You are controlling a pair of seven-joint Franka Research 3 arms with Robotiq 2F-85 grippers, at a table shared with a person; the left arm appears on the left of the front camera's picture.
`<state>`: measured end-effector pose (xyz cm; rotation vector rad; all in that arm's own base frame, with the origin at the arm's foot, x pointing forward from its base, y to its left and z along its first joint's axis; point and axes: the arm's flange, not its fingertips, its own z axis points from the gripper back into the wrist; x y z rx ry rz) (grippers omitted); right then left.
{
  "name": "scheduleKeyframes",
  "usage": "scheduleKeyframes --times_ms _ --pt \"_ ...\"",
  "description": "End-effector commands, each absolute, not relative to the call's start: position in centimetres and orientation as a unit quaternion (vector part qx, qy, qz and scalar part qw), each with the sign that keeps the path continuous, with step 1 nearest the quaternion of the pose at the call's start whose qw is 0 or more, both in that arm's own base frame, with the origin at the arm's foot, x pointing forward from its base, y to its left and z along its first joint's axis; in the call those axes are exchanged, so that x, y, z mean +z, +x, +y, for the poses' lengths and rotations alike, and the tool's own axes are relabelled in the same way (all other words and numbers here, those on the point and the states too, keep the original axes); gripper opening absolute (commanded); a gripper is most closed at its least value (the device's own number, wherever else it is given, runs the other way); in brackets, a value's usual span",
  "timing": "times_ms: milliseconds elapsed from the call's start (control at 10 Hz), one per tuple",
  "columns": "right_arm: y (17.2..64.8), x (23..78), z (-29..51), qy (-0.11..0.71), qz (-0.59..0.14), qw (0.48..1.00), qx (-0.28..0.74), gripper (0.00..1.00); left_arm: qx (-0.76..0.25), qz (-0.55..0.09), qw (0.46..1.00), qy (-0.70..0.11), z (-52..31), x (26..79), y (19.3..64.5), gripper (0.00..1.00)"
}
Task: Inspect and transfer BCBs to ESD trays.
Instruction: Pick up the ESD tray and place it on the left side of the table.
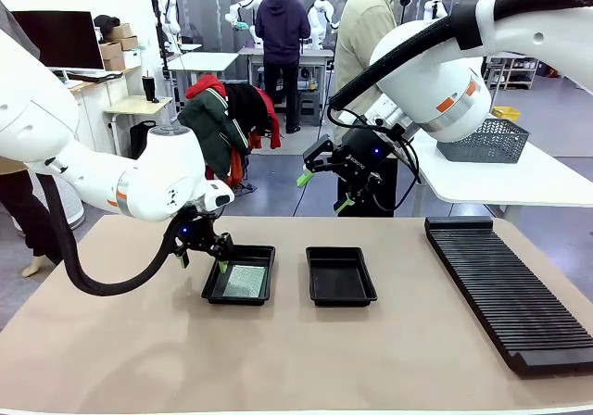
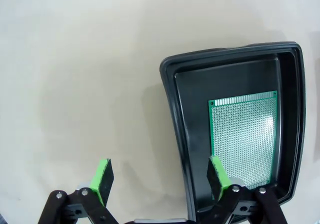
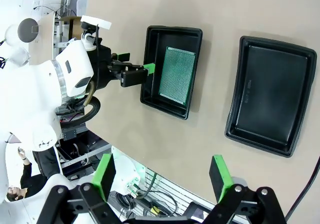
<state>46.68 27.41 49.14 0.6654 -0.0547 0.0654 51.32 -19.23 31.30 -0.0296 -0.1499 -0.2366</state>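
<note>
One board [image 1: 244, 279] in place, flat on the floor of the loaded tray [image 1: 236, 301] — green, perforated, with glare on its face and bare black floor along one side. Empty tray [image 1: 340, 276] just beside the loaded tray. Left gripper [image 1: 204, 262] low at the loaded tray's outer edge, jaws wide astride the rim, nothing between them. Right gripper [image 1: 322, 191] high above and beyond the loaded tray, likewise spread wide and empty.

Probably light, thin and stiff, with a slick face. Likely brittle at the corners and easily scratched. No visible gap underneath for a finger — best pinched across two opposite edges, or tipped up against the tray wall first, never pressed on the face.

Tan matte table [image 1: 324, 359], flat, with plenty of free room in front of the loaded tray. Ribbed rack [image 1: 505, 285] well apart from the loaded tray, past the empty one. Mesh basket [image 1: 486, 142] on a white table farther off. Person [image 1: 366, 26] standing at the far side, beyond the loaded tray.
</note>
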Motion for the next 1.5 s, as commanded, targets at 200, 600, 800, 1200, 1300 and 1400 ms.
scheduleKeyframes --times_ms 200,600,800,1200,1300,1400 --pt "46.91 49.2 27.65 0.314 -0.032 0.949 0.021 1.0 -0.121 -0.075 0.99 -0.019 -19.72 30.65 51.25 1.0" --pt "46.91 49.2 27.65 0.314 -0.032 0.949 0.021 1.0 -0.118 -0.07 0.99 -0.016 -19.89 30.84 51.01 1.0" --pt "46.91 49.2 27.65 0.314 -0.032 0.949 0.021 1.0 -0.118 -0.07 0.99 -0.016 -19.89 30.84 51.01 1.0" --pt "46.91 49.2 27.65 0.314 -0.032 0.949 0.021 1.0 -0.093 -0.079 0.992 -0.018 -19.81 30.73 50.95 1.0" --pt "46.91 49.2 27.65 0.314 -0.032 0.949 0.021 1.0 -0.077 -0.086 0.993 -0.012 -19.69 30.67 50.94 0.97" --pt "46.91 49.2 27.65 0.314 -0.032 0.949 0.021 1.0 -0.066 -0.093 0.993 -0.013 -19.7 30.57 50.94 0.95"
